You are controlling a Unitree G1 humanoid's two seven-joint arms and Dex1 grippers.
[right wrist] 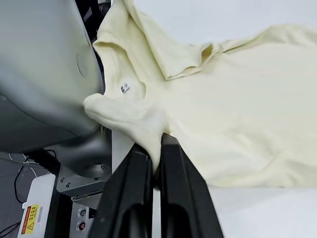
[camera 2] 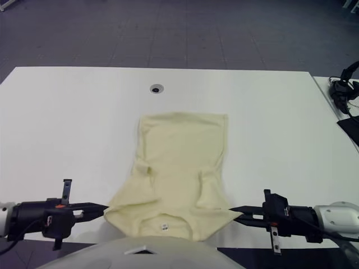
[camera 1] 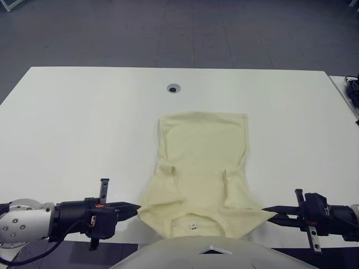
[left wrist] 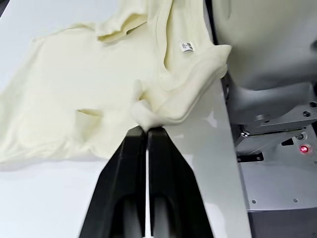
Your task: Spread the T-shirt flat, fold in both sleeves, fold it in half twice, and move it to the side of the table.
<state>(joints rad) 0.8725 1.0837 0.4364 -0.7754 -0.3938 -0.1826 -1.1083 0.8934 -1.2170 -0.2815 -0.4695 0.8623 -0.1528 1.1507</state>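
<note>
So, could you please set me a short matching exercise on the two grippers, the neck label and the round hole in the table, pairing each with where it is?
Things:
1. left gripper
2. right gripper
3. neck label
4. round hole

Places:
A. in the bare table, beyond the far edge of the T-shirt
B. shut on the T-shirt's near corner on the robot's right
C. inside the collar, at the table's near edge
D. shut on the T-shirt's near corner on the robot's left

Pairs: 1-D, 2-B, 3-C, 4-A.
</note>
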